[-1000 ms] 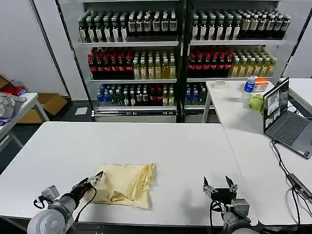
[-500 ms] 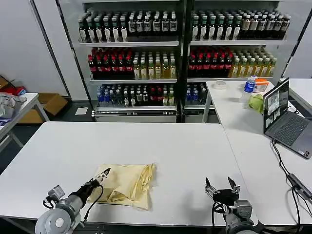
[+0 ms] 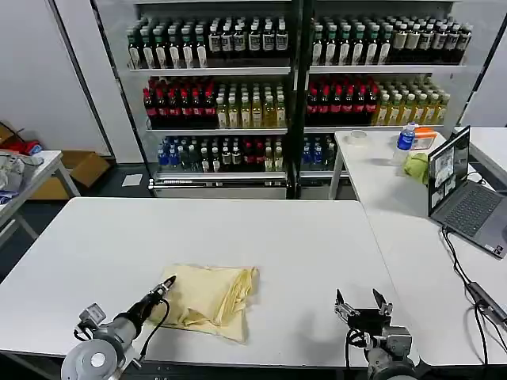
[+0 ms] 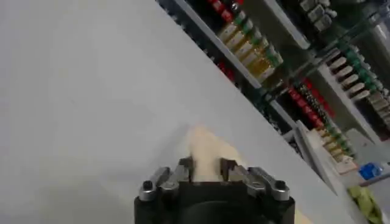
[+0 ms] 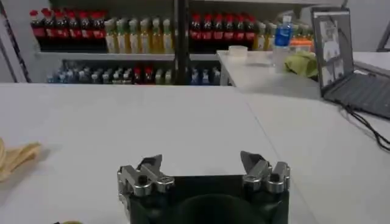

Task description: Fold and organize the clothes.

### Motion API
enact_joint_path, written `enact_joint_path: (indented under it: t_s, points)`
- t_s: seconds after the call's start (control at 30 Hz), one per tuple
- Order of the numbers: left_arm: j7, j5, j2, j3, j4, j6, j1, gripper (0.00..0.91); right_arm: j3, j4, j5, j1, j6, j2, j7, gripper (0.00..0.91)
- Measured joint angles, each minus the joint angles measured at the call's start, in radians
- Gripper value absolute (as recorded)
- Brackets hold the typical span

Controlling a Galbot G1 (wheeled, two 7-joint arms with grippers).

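— From the head camera, where's the T-shirt (image 3: 208, 301)?
— Folded on the white desk (image 3: 238, 229), toward its front edge. The left end effector (image 3: 166, 285) pinches the shirt's left edge, fingers narrow. The right end effector (image 3: 364, 305) hovers well to the shirt's right, spread wide, empty.
— Left wrist camera?
— The left end effector (image 4: 205, 169) closes on the T-shirt (image 4: 204, 146).
— Right wrist?
— The right end effector (image 5: 201, 163) gapes wide; the T-shirt (image 5: 15, 157) lies far off.
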Motion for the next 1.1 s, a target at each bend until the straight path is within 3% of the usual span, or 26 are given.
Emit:
enact_joint_path:
  t_s: [0.37,0.6,0.73,1.1]
  points:
    - [0.004,-0.071,-0.035,-0.049,-0.015,-0.001,-0.008,0.020,0.000,0.002,-0.005,-0.004,0.000,0.006,0.000,0.907]
    - [0.003,-0.135,-0.007,-0.138,-0.009,0.012,-0.017,0.020,0.008,0.001,0.007,0.010,0.003,0.001,-0.004,0.907]
    - [0.005,-0.155,0.063,-0.224,0.011,0.023,-0.027,0.010,0.005,-0.001,0.015,0.020,0.005,0.000,-0.005,0.907]
    - [0.013,-0.117,0.373,-0.459,0.059,0.041,-0.024,0.010,-0.020,-0.003,0.020,0.046,0.012,0.007,-0.008,0.907]
